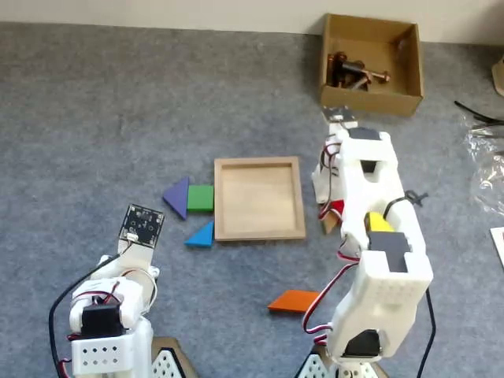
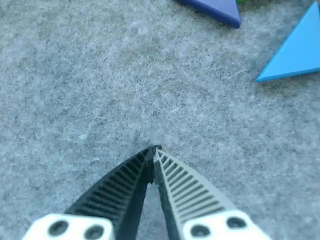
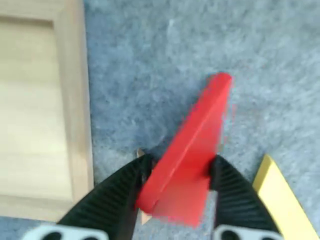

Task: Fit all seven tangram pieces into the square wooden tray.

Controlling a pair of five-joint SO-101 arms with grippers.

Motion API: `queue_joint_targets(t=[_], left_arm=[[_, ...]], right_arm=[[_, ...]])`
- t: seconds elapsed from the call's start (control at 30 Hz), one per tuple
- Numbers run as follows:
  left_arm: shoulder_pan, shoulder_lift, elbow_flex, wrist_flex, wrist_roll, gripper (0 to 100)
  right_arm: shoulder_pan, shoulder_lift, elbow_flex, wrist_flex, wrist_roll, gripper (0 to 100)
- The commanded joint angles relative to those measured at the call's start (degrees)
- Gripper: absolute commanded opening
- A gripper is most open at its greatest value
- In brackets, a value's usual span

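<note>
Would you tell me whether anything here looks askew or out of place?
The red piece is tipped up on edge between the jaws of the right gripper, beside the tray, while the blue triangle and orange piece lie flat. Nothing looks damaged or spilled.

A soft, fuzzy gray cloth covers the whole tabletop (image 1: 94, 118), a pale strip (image 1: 157, 12) runs along its far edge, an open brown cardboard box (image 1: 366, 101) with small metal things inside sits back there, and some clear plastic (image 1: 488, 177) lies nearby.
</note>
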Motion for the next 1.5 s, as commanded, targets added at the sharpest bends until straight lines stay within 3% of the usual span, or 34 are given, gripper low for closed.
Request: queue_joint_targets(t=[0.0, 0.37, 0.63, 0.97, 1.47], left_arm=[[-0.7, -0.4, 1.2, 0.4, 0.4, 1], [-0.7, -0.4, 1.2, 0.4, 0.4, 1], [-0.7, -0.4, 1.2, 0.4, 0.4, 1], [-0.7, -0.4, 1.2, 0.4, 0.4, 1], [-0.7, -0.4, 1.2, 0.4, 0.4, 1]], right_arm=[[1.1, 0.2, 0.7, 1.5, -0.1, 15.2], [2.9, -5.8, -3.2, 4.2, 0.0, 15.1], [2.5, -6.1, -3.2, 4.3, 0.1, 1.2], [2.5, -6.3, -4.6, 9.7, 0.0, 0.5], [-2.7, -6.2, -19.8, 18.9, 14.8, 0.5]])
